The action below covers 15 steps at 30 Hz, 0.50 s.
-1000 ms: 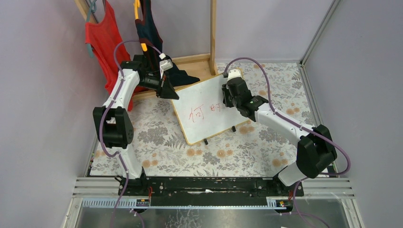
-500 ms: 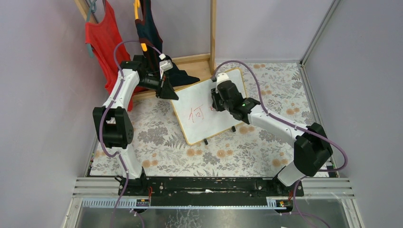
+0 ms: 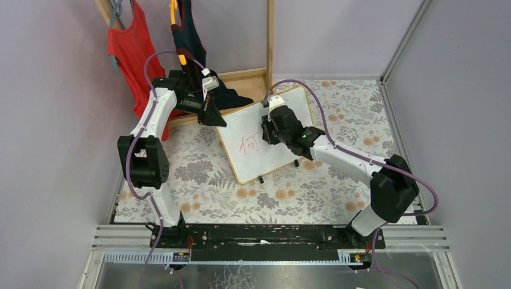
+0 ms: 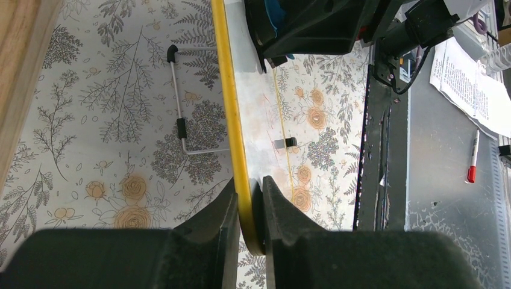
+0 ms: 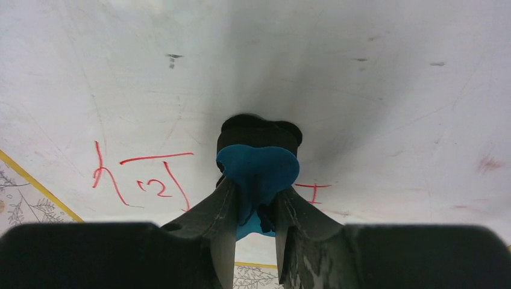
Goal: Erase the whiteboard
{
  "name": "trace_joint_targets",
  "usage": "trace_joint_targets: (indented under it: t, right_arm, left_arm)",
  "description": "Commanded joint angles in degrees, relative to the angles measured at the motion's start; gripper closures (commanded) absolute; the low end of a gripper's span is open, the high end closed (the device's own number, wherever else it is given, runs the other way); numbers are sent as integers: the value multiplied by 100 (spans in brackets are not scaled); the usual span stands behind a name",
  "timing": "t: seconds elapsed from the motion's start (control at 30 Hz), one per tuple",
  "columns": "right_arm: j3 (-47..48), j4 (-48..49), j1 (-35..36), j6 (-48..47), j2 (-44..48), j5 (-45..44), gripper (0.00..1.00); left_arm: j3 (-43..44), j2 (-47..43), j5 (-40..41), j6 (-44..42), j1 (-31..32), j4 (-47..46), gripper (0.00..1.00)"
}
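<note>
Yellow-framed whiteboard (image 3: 256,161), mid-table on flowered cloth (image 3: 199,174), propped leaning back on a wire stand, long axis running from left to far right. Far-left frame edge pinched tight by left gripper (image 4: 248,211). Blue eraser (image 5: 258,168) clamped in right gripper (image 5: 253,212), pressed to board face. Red handwriting left of eraser, roughly 何; stray red stroke to its right.
</note>
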State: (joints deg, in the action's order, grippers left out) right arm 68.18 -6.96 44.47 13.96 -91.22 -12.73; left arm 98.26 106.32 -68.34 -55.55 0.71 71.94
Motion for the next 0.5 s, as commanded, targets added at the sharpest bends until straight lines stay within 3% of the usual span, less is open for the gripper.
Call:
trace_joint_targets:
  t: [0.0,0.17,0.47]
  right_arm:
    - [-361,174,-559,23,227,-239,100]
    - [-767,190,-976,-56,566,-288,100]
    - [-731,287,-863,86,477,175,100]
  left_arm:
    - [-190,-53,387,-563,180,27,100]
    - [-184,-62,390,-531,180,-9,100]
    - [-213,-84,370,-477,175,-41,100]
